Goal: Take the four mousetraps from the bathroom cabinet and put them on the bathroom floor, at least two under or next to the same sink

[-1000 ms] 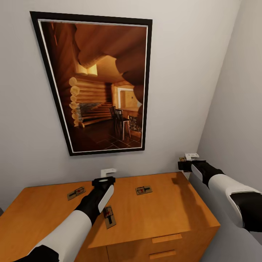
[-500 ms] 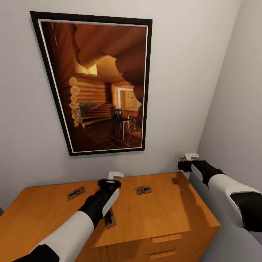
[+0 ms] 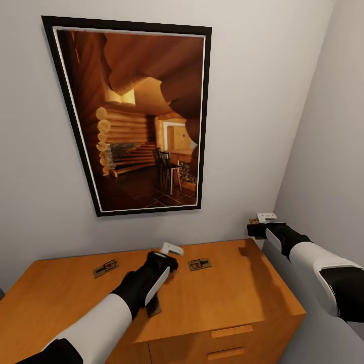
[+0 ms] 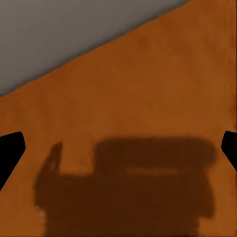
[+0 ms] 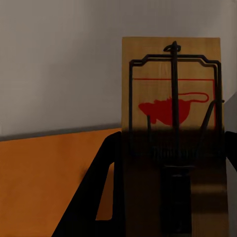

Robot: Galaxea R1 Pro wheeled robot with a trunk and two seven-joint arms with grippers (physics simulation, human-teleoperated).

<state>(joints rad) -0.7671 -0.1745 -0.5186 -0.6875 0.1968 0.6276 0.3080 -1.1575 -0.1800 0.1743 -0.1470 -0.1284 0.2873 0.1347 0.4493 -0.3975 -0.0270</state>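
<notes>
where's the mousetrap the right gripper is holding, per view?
Head view: the held mousetrap is a small tan sliver at the right gripper, past the cabinet's right end near the wall corner.
Right wrist view: the same mousetrap stands large between the fingers, red mark and black wire facing the camera.
Left wrist view: nothing to match.
Shared landmark: the orange cabinet top meeting the grey wall.

light: soft, even, no glare | shadows: left arm (image 3: 126, 296) is casting a blurred dark patch on the cabinet (image 4: 148, 98) top | focus: wrist views are looking soft, head view sharp | edges: picture frame (image 3: 126, 121) is leaning, skewed
</notes>
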